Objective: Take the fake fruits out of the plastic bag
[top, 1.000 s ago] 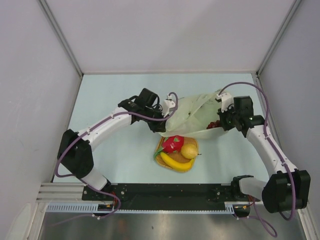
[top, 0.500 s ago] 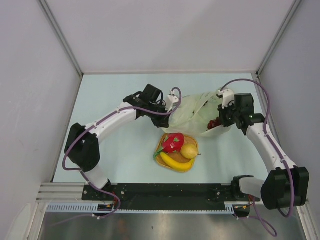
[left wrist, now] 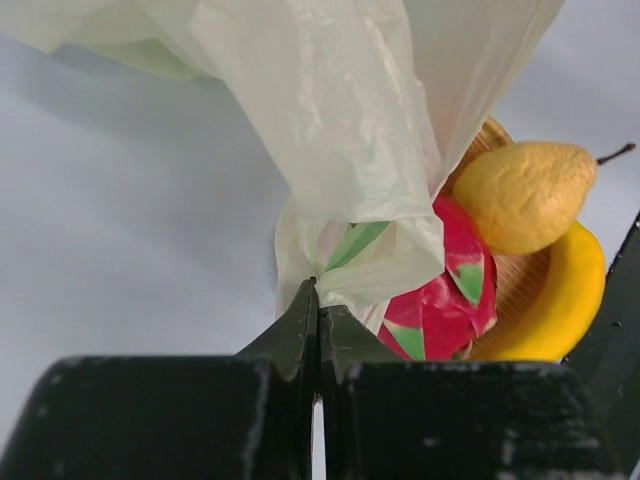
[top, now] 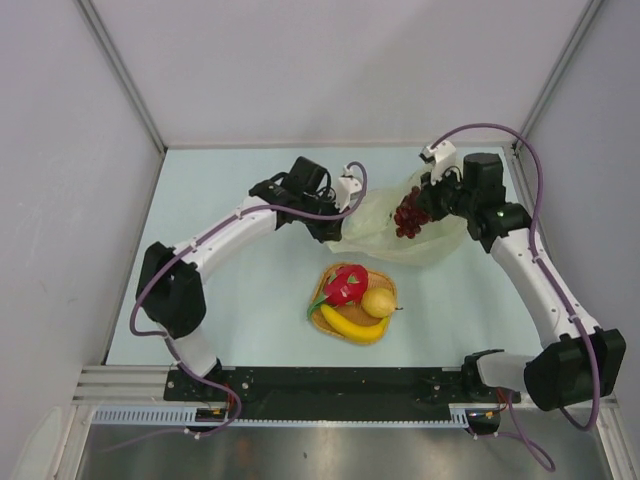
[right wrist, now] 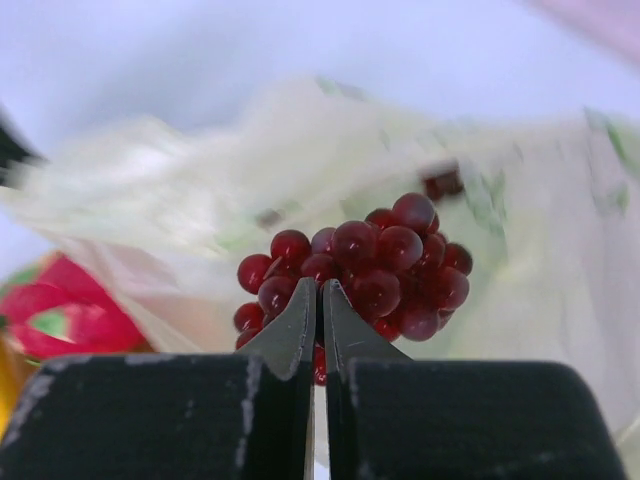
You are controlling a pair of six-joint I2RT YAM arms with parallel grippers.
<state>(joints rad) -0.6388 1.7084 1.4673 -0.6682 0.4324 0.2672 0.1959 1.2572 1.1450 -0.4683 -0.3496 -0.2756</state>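
The pale plastic bag (top: 395, 238) lies crumpled at the back right, and my left gripper (top: 349, 200) is shut on its left edge (left wrist: 340, 150), holding it up. My right gripper (top: 421, 203) is shut on the dark red grape bunch (top: 407, 216), which hangs above the bag; in the right wrist view the grapes (right wrist: 390, 255) sit just past the closed tips with the bag (right wrist: 200, 180) behind. The dragon fruit (top: 345, 285), pear (top: 377, 302) and banana (top: 352, 325) rest in the tan woven basket. They also show below the bag in the left wrist view.
The tan woven basket with three fruits lies in front of the bag, near the table's middle. Grey walls enclose the table on the left, back and right. Both arms arch over the rear half of the table.
My right gripper rose and moved back, drawing the grape bunch up out of the bag. My left gripper shifted right and back, still gripping the bag's edge.
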